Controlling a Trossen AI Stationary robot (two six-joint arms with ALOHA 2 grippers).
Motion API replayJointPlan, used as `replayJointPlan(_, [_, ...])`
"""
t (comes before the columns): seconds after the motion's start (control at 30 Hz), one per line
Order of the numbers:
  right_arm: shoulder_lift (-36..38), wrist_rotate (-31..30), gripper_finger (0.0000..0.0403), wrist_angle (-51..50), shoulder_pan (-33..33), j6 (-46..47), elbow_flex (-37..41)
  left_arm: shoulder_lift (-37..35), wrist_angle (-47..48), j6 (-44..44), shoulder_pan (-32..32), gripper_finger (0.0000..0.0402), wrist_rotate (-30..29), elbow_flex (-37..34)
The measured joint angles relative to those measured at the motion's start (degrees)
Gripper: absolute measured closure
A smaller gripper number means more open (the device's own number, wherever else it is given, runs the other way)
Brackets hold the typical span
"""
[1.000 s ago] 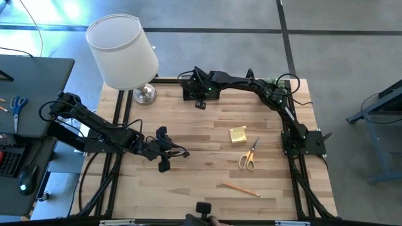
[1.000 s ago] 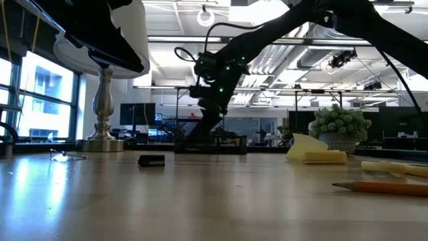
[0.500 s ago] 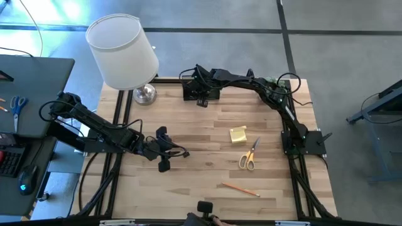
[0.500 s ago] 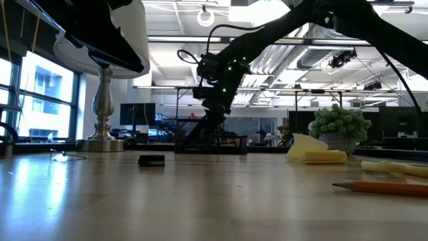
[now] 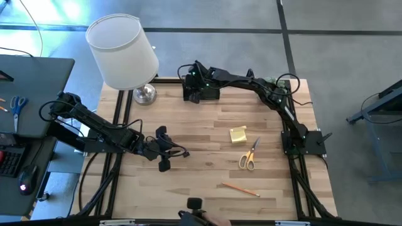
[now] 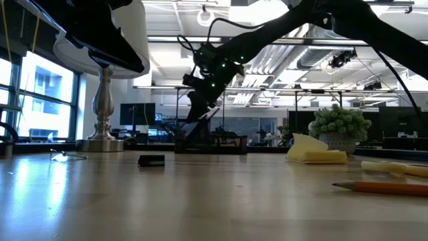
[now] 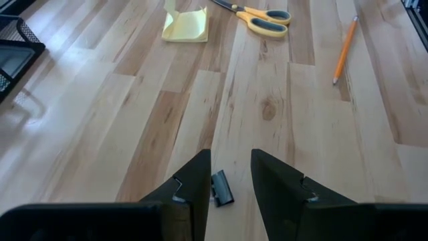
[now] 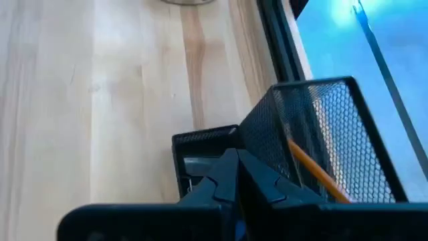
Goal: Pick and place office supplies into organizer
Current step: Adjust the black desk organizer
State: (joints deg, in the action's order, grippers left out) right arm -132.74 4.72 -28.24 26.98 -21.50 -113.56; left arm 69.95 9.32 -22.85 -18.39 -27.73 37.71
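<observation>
Open office floor around a butcher-block table

The pale wooden table (image 5: 201, 147) sits on grey concrete floor (image 5: 339, 50) crossed by dark seams — a white-shaded lamp (image 5: 122, 51) on a chrome base stands at its far corner. A dark side desk (image 5: 31, 75) holds blue-handled scissors (image 5: 17, 105). Beyond are tall windows (image 6: 40, 100), ceiling ducts and a potted plant (image 6: 340, 126).

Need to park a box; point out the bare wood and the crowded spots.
Bare: the stretch between the lamp base and the sticky-note pad; also the near edge left of the pencil. Crowded: around the scissors, and at the organizer under the right claw.
</observation>
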Motion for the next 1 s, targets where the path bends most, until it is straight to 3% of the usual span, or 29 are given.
replayJointPlan(0.23, [-2.21,-0.29,0.0401,3.92,-0.39,0.0,0.02,0.0,0.52,0.0,0.0,0.0305,0.0,0.02])
replayJointPlan(0.53, [-3.24,-7.76,0.0402,6.08,-0.37,0.44,0.02,0.0,0.84,0.0,0.0,0.0305,0.0,0.02])
replayJointPlan(1.0, [-3.24,-8.82,0.0402,6.44,-0.01,2.47,0.02,0.0,1.14,0.0,0.0,0.0305,0.0,0.02])
